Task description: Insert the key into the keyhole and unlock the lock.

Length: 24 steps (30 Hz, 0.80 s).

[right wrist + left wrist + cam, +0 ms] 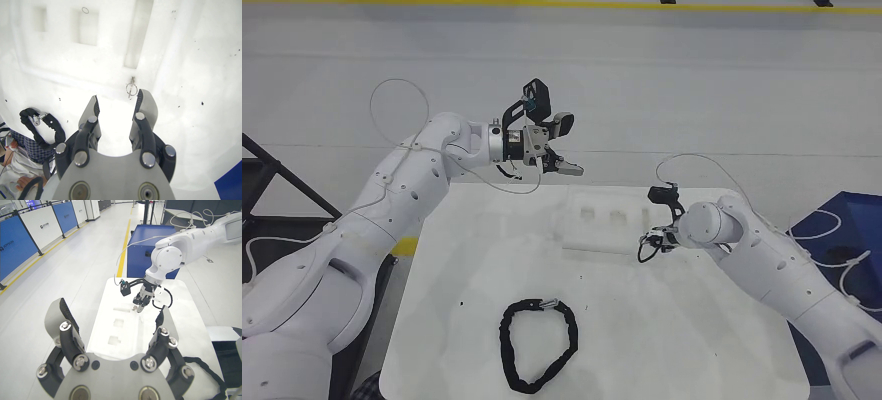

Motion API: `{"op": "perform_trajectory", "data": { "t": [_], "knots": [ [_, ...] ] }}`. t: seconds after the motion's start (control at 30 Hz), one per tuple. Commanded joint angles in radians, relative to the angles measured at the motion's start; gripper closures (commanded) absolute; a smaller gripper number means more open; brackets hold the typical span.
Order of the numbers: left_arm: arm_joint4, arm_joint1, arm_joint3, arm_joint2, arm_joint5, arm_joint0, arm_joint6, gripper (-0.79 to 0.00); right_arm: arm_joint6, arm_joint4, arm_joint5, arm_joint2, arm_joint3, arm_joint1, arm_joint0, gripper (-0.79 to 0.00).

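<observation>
My right gripper (117, 97) is half open, empty, just short of key (130, 88) by foam block (602, 222). Left gripper (112, 306) is wide open, empty. On table (692, 330), lock (537, 343) at 7 o'clock. White floor (692, 80), yellow line (124, 243).

Pale floor (75, 275) with a yellow line (124, 247), blue-and-white barriers (19, 237), blue cabinet (140, 256).

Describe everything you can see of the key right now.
The key is small, silvery metal, strung on a thin wire ring. It lies on the white foam block, just beyond the end of its long slot. The right hand hangs open close over it, one finger beside the ring; I cannot tell whether it touches.
</observation>
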Motion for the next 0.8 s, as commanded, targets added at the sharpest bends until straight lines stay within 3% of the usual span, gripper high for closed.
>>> {"op": "perform_trajectory", "data": {
  "t": [0.0, 0.2, 0.77],
  "knots": [
    [0.0, 0.0, 0.0, 0.0, 0.0, 0.0, 0.0, -0.785, -0.01, -0.01, 0.003, -0.001, 0.002, -0.006, -0.002, -0.36],
    [0.0, 0.0, 0.0, 0.0, 0.0, 0.0, 0.0, -0.785, -0.009, -0.036, 0.022, -0.012, 0.017, -0.028, -0.002, -0.357],
    [0.0, 0.0, 0.0, 0.0, 0.0, 0.0, 0.0, -0.785, -0.026, -0.071, 0.058, 0.004, 0.098, -0.073, -0.008, -0.151]
  ]
}}
